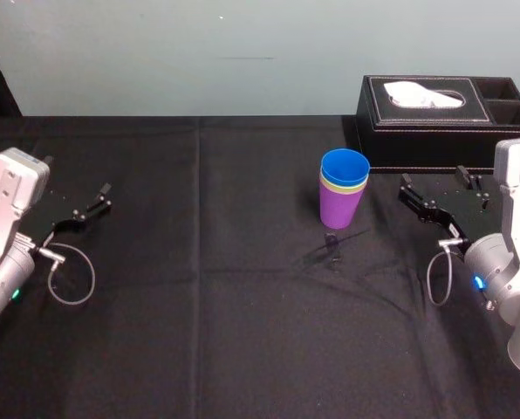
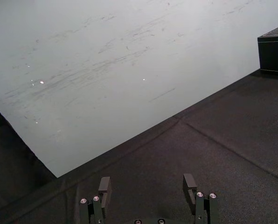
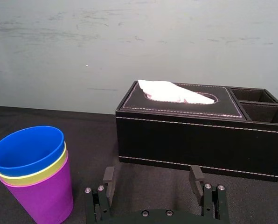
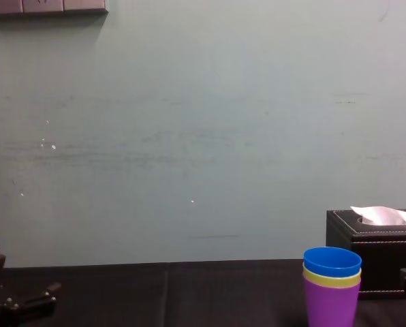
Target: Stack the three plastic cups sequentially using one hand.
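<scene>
Item by item, you are looking at a black cloth-covered table [image 1: 242,305] lying in front of a pale grey-green wall [image 4: 189,136]. A black stitched leatherette tissue box [image 1: 434,131] is sitting at the far right of the table. A white tissue [image 1: 421,94] is poking up from its slot, and two open compartments are lying at its right end. The left gripper [image 1: 106,197] is resting low at the left side of the table, well apart from everything else, with its jaws standing apart and gripping nothing. The right gripper [image 1: 433,177] is resting low just in front of the tissue box and to the right of the cups, not touching them. Its jaws are spread wide with nothing between them. The three plastic cups are standing upright as one nested stack near the box's front left corner, with a gap between them and the box in the right wrist view. The smooth tapered purple plastic cup [image 1: 341,208] is sitting on the cloth at the bottom. The yellow-green plastic cup [image 1: 343,186] is showing a narrow rim band inside it. The bright blue plastic cup [image 1: 345,166] is sitting on top, its mouth facing up.
</scene>
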{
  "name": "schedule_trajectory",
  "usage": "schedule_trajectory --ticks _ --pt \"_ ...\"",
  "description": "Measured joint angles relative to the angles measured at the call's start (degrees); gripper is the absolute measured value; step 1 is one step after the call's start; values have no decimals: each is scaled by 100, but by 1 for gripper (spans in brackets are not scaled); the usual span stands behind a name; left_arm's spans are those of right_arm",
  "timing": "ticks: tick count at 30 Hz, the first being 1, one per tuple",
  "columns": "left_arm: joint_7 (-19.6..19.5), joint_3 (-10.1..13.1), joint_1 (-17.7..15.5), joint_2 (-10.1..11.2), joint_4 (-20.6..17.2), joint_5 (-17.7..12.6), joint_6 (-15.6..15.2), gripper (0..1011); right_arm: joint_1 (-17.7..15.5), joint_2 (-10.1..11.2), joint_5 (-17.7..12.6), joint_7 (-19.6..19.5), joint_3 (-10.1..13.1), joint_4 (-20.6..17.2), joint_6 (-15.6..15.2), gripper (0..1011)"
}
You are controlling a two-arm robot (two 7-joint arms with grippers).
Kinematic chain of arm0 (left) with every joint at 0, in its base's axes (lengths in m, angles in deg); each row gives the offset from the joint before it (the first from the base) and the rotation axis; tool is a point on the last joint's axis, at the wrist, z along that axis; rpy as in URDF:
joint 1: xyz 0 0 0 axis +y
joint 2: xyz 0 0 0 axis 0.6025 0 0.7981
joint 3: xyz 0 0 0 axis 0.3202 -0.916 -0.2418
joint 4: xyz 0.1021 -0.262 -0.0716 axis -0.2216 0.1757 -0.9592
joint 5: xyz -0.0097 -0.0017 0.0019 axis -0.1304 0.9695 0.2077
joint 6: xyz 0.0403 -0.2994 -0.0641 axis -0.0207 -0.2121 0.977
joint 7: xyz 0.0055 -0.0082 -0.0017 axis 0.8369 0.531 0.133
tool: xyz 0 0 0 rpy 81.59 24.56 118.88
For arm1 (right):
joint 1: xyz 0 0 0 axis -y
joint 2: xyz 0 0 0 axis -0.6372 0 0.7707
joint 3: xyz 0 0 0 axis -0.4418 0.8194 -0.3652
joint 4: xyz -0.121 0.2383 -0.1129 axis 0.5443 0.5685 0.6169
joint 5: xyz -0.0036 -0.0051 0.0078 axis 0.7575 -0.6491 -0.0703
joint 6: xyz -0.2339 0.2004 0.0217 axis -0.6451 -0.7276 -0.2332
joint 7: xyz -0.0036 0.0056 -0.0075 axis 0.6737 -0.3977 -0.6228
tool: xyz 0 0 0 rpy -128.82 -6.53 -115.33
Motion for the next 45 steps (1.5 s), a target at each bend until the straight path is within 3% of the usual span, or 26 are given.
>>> schedule_trajectory --ticks 45 --pt "0 0 0 0 0 0 0 1011 -5 0 0 -15 0 -8 0 1002"
